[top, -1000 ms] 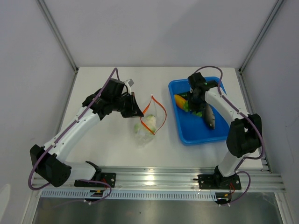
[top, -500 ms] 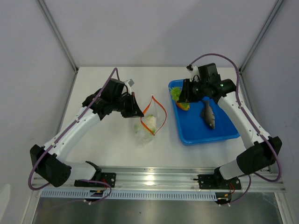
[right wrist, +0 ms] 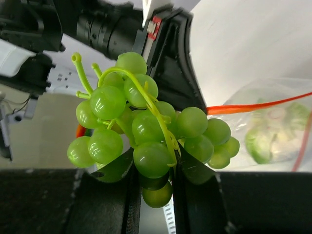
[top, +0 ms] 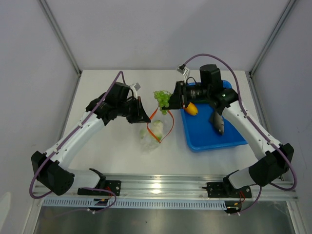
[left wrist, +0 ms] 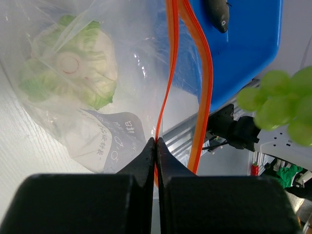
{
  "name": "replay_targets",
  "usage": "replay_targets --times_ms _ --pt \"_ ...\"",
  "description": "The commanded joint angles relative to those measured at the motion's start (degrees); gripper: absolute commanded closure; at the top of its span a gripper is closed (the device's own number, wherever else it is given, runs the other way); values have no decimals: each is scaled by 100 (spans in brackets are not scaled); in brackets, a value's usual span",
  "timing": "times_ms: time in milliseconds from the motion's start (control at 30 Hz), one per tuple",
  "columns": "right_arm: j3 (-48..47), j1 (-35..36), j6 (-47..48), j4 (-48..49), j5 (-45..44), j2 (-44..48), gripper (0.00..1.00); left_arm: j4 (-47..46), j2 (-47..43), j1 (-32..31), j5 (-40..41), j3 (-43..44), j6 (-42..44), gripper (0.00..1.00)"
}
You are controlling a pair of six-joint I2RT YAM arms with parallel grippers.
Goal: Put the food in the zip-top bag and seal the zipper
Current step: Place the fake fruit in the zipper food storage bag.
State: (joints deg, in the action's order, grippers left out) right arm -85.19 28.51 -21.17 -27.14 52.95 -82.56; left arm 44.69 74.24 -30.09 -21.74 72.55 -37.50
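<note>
The clear zip-top bag (top: 152, 139) lies mid-table with a white-and-green leafy food piece (top: 155, 128) (left wrist: 73, 68) inside. My left gripper (top: 146, 117) (left wrist: 156, 142) is shut on one side of the orange zipper (top: 170, 123) (left wrist: 168, 73), holding the mouth open. My right gripper (top: 171, 99) (right wrist: 155, 168) is shut on a bunch of green grapes (top: 162, 98) (right wrist: 146, 129) (left wrist: 280, 102), held in the air just above the bag's mouth. A yellow-orange piece (top: 192, 108) and a grey fish (top: 218, 122) (left wrist: 217, 14) lie in the tray.
The blue tray (top: 207, 138) (left wrist: 253, 44) sits right of the bag, under my right arm. In the right wrist view the left arm's wrist (right wrist: 112, 29) is close behind the grapes, and the bag (right wrist: 278, 131) shows at the right. White walls enclose the table.
My right gripper lifted the grapes out of the blue tray and carried them left to above the bag's mouth. The left arm and bag stayed put.
</note>
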Motion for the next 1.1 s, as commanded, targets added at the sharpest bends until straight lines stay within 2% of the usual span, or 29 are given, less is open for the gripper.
replay_targets --times_ms 0,433,700,900,1067 --pt "221 110 -265 665 796 -84 100 -92 -173 20 -120 92 -47 100" --pt "1039 277 490 7 682 -225 100 -92 -278 20 -155 22 -100 99" --pt "828 637 1167 -836 85 -664 99 -83 -304 20 -138 75 -109 99" --pt "899 656 1369 -1021 -56 -717 98 -74 -287 29 -112 136 -118 99" --pt "837 682 1493 -1241 -573 -779 91 -65 -322 29 -111 127 -144 99"
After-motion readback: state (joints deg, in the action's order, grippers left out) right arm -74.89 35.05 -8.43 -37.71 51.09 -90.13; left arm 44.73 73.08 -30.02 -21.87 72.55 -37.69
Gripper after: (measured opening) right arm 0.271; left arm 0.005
